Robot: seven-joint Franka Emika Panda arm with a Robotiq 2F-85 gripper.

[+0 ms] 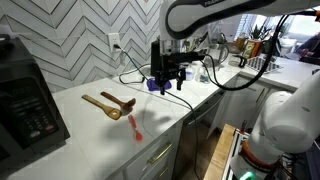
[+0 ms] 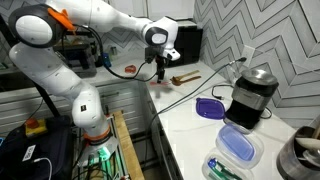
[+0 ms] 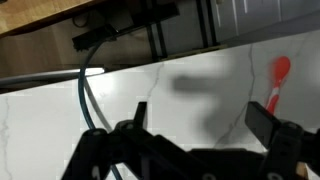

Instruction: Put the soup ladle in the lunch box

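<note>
The soup ladle [image 1: 121,100], dark brown wood, lies on the white counter next to a lighter tan wooden spoon [image 1: 101,104]; both show as a small brown pair in an exterior view [image 2: 183,77]. The lunch box [image 2: 208,107] is a low purple-blue container on the counter; in an exterior view it is partly hidden behind the gripper [image 1: 151,86]. My gripper [image 1: 166,76] [image 2: 162,67] hangs above the counter between ladle and lunch box, open and empty. In the wrist view the gripper [image 3: 200,130] shows its spread fingers over bare counter.
A small red-orange utensil [image 1: 135,127] [image 3: 277,80] lies near the counter's front edge. A large black appliance [image 1: 25,100] stands at one end. A black cable [image 3: 88,95] runs across the counter. A dark jar-like appliance [image 2: 250,95] and a blue-lidded container [image 2: 238,148] stand near the lunch box.
</note>
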